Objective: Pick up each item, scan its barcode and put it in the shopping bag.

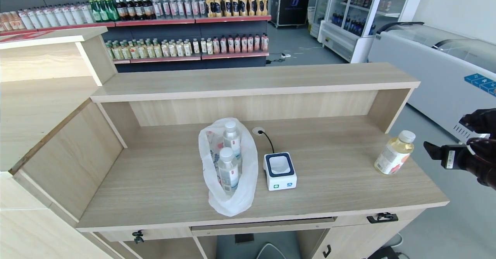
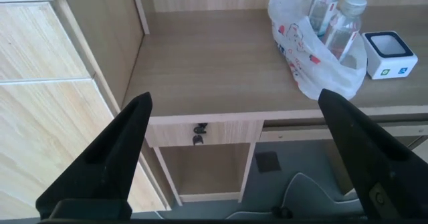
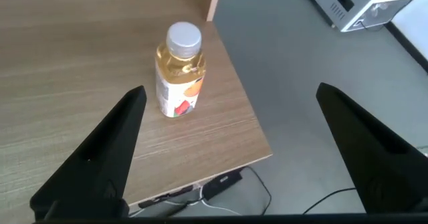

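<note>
Right claw (image 3: 231, 90) sits closest, its two dark fingers spread wide apart and holding nothing. Just ahead of it, nearer one finger than the middle of the gap, the juice bottle (image 3: 179, 70) with the pale cap stands on its base near the corner of the surface (image 3: 67, 117), touched by neither finger. Left claw (image 2: 234, 95) is likewise splayed open and empty, held in front of the surface and well above it, with the shopping bag (image 2: 314, 77) well beyond it and off to one side, and the scanner (image 2: 391, 53) just past the bag. From the head view, the bag lies open on the surface well apart from the right claw, with two clear bottles (image 1: 228, 170) inside it, one behind the other, and the scanner stands just beside the bag on the side facing the right claw. By my reading the job is roughly two thirds through: those two bottles count as bagged, though whether they were scanned cannot be told from here. What is left is the juice bottle alone, which needs gripping, carrying from in front of the right claw over to the scanner with its barcode turned to the window, then lowering into the bag beside the other two
</note>
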Tool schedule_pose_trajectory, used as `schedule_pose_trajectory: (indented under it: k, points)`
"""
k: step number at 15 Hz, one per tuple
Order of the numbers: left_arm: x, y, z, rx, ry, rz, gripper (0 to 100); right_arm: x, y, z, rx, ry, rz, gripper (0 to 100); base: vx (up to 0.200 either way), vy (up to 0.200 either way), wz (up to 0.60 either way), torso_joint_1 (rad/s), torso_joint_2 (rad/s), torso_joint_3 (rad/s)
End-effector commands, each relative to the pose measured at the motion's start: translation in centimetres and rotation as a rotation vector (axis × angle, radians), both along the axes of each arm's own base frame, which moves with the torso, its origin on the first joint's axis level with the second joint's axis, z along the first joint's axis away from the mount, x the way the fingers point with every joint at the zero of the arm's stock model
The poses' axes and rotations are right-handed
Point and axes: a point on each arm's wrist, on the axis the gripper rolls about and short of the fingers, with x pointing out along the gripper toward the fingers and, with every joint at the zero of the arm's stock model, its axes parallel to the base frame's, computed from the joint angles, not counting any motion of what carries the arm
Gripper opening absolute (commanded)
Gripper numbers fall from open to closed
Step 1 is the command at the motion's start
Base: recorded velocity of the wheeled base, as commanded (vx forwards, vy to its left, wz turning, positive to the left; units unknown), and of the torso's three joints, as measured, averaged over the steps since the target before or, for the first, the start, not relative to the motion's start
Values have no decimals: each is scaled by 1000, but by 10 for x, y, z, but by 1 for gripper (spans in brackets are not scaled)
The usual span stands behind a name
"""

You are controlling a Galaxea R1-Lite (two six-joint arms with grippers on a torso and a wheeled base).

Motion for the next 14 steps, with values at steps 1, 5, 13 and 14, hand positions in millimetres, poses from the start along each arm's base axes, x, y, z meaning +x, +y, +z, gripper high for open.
schedule_pose_trajectory:
  k: [1, 5, 13, 14]
  points:
    - [0, 0, 0, 0, 0, 0, 100, 8, -10, -25, 21, 57, -26, 100, 0, 0, 0, 0, 0, 0]
    - [0, 0, 0, 0, 0, 0, 100, 30, -25, -56, 1, 105, 123, 100, 0, 0, 0, 0, 0, 0]
    - [0, 0, 0, 0, 0, 0, 100, 53, -54, -76, -36, 75, 82, 100, 0, 0, 0, 0, 0, 0]
    - [0, 0, 0, 0, 0, 0, 100, 58, -58, -80, -32, 76, 91, 100, 0, 0, 0, 0, 0, 0]
